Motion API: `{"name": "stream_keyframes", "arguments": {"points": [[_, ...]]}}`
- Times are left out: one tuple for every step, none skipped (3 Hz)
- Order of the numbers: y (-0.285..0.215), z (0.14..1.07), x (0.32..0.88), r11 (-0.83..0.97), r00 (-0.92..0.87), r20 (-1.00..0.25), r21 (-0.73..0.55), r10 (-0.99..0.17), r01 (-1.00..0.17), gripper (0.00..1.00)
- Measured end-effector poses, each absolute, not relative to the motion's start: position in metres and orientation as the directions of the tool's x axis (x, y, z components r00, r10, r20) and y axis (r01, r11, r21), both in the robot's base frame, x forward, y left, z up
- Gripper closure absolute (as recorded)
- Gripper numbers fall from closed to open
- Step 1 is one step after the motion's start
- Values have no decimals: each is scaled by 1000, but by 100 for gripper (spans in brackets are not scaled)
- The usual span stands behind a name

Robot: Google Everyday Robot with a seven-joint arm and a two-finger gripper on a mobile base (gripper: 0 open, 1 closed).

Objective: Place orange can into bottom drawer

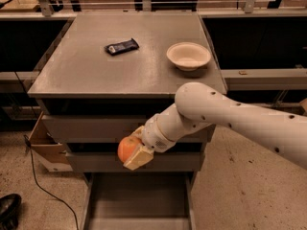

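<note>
Hanging before the middle drawer front, above the open bottom drawer, the orange looks round, light, firm and likely to roll; best held across its widest part. Gripper clamped on it. Arm reaches in from the right, wrist angled down-left.

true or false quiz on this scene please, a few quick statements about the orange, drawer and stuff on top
1. The gripper holds the orange. True.
2. The orange lies inside the bottom drawer. False: it is in the gripper, up in front of the drawer fronts.
3. The bottom drawer is pulled open. True.
4. The snack bar sits inside the bowl. False: it lies on the cabinet top, left of the bowl and apart from it.
</note>
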State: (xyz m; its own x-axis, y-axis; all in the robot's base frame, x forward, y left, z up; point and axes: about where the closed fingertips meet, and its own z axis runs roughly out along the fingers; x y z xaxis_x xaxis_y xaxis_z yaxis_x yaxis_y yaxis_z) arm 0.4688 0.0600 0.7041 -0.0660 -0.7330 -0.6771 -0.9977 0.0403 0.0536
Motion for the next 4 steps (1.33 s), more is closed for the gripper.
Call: {"name": "stream_keyframes", "arguments": {"points": [[64, 655, 472, 35, -87, -658, 92, -748, -995, 100], [68, 604, 472, 22, -98, -643, 125, -760, -992, 100], [74, 551, 467, -6, -95, -637, 154, -765, -988, 100], [72, 502, 454, -14, -96, -631, 167, -770, -986, 100]]}}
